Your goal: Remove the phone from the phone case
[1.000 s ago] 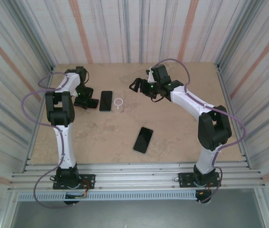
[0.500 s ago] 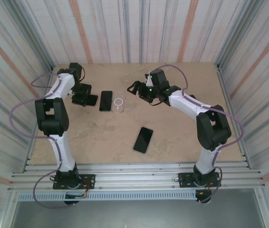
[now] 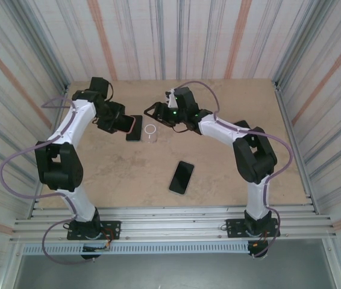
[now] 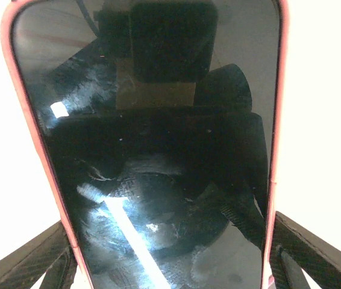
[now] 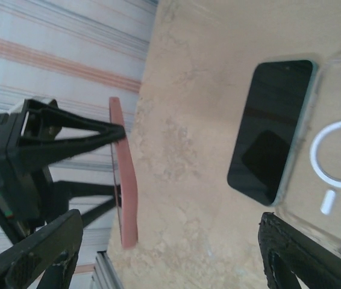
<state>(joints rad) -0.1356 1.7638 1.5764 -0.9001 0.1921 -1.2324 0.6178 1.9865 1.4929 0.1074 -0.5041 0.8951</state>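
The phone in its pink case point(image 4: 158, 150) is held up off the table, and my left gripper point(image 3: 121, 123) is shut on the case's long edges. In the left wrist view its dark screen faces the camera, with my fingers point(image 4: 50, 259) at both lower corners. In the right wrist view the pink case point(image 5: 125, 174) is seen edge-on in the left gripper point(image 5: 32, 156). My right gripper point(image 3: 152, 112) hovers just right of it, open and holding nothing, its fingertips point(image 5: 44, 253) wide apart.
A bare black phone point(image 3: 134, 127) lies on the table beside a clear case with a white ring point(image 3: 151, 131); both lie below the right gripper point(image 5: 170, 259). Another black phone point(image 3: 182, 177) lies nearer the front. Striped walls enclose the table.
The left gripper has lifted the pink-cased phone off the table and carried it right. The right arm has swung left toward it, its gripper staying open.
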